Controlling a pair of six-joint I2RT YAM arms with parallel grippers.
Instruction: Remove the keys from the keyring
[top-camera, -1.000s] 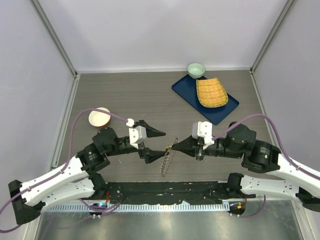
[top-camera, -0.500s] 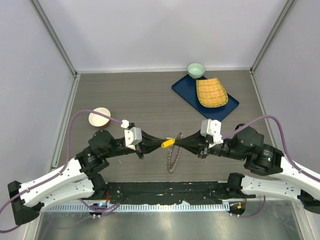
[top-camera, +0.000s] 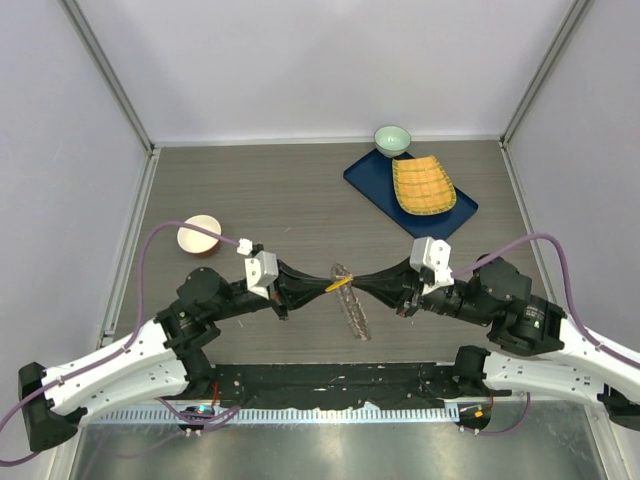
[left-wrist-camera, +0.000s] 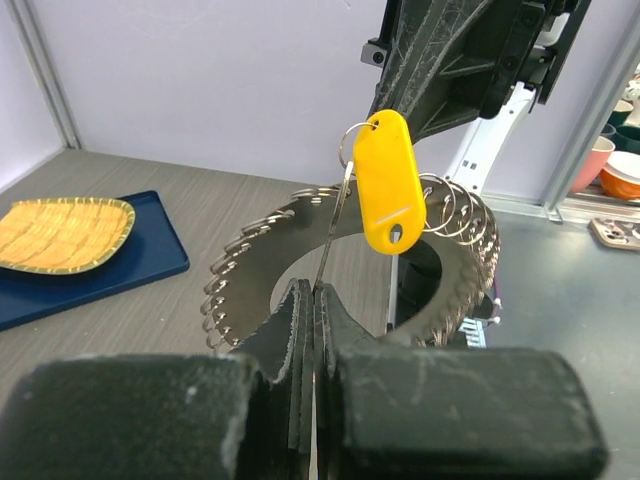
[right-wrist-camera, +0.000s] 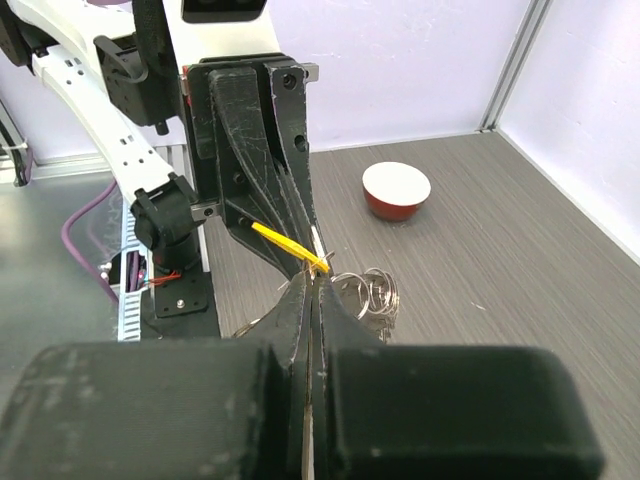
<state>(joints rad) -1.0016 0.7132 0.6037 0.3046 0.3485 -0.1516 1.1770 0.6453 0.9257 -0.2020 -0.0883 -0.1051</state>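
The keyring (top-camera: 352, 310), a big ring fringed with grey keys (left-wrist-camera: 245, 265), hangs in the air between my two grippers over the middle of the table. A yellow tag (left-wrist-camera: 388, 185) dangles at its top. My left gripper (left-wrist-camera: 312, 290) is shut on a thin key seen edge-on, which runs up to the small ring by the tag. Facing it tip to tip in the top view, my right gripper (top-camera: 357, 283) is shut on thin metal at the keyring's top, just beside the yellow tag (right-wrist-camera: 283, 243). Small split rings (right-wrist-camera: 375, 290) bunch under its tips.
A red-brown bowl (top-camera: 199, 235) with a white inside sits at the left. At the back right a blue tray (top-camera: 380, 180) carries a yellow woven plate (top-camera: 422, 185), with a green bowl (top-camera: 392, 139) behind it. Both arms' bases stand along the near edge.
My left gripper, open a second ago, has shut on a key. My right gripper has shifted slightly away from the near edge, and the hanging ring has swung.
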